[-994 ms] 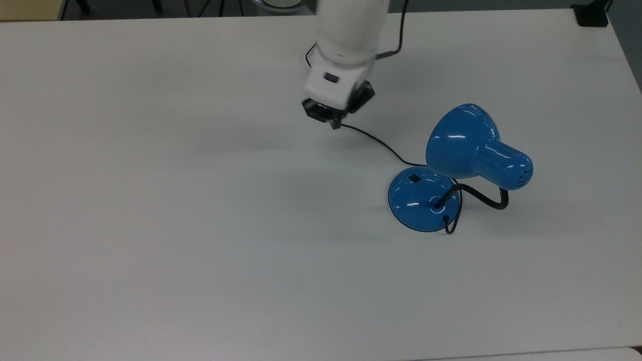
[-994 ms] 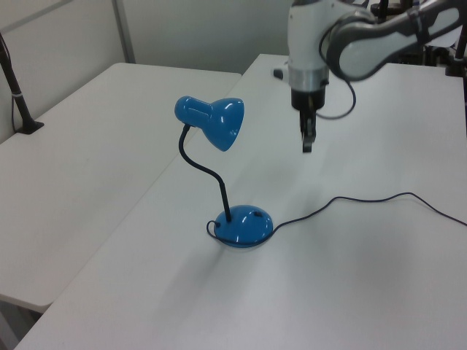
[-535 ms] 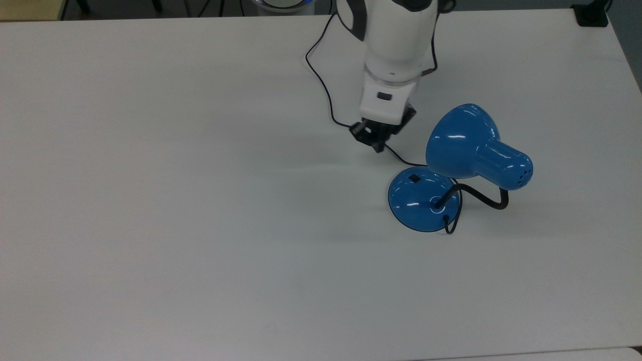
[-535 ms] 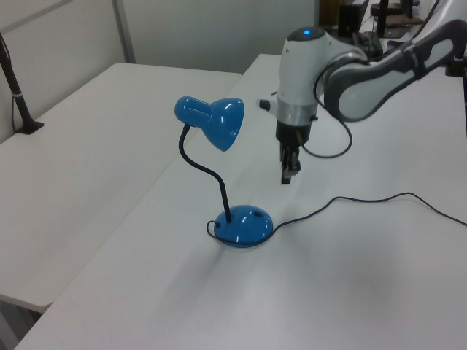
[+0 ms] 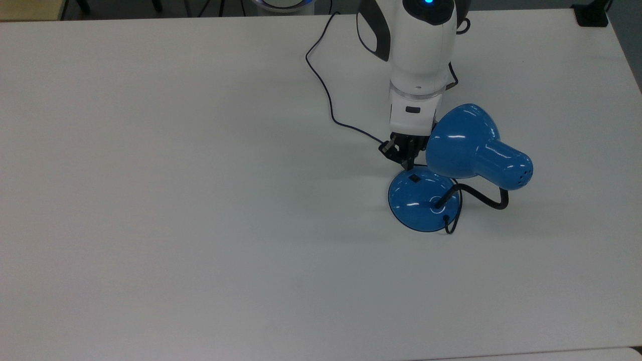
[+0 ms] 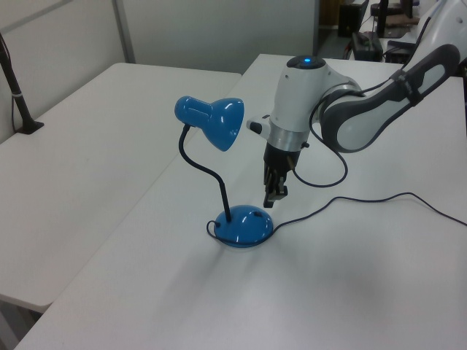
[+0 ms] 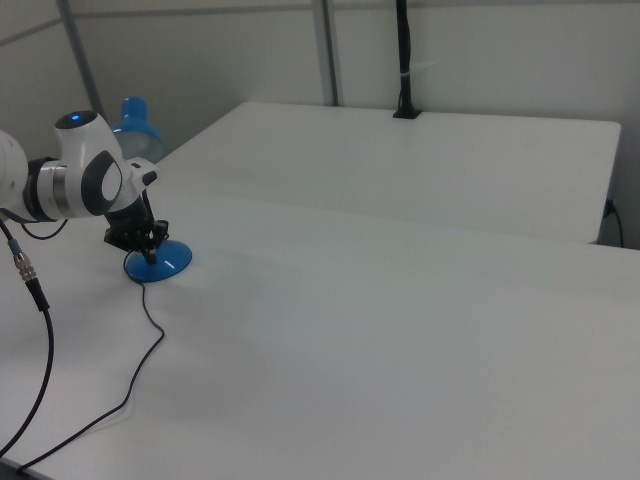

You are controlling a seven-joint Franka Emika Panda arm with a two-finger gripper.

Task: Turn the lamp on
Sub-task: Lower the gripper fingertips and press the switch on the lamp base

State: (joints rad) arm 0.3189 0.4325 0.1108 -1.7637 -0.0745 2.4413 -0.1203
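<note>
So my pincer is pointing straight down, hovering just above the lamp's round blue base, right by the edge where the little black switch sits. Fingers look pressed together with nothing between them, so I'm holding nothing. In the top view the switch is just below my fingertips, and the bell shade sits close on the top view's right of my wrist. In the left view the black gooseneck rises on the left view's left of my pincer. The thin dark cord trails away behind me across the white table.
</note>
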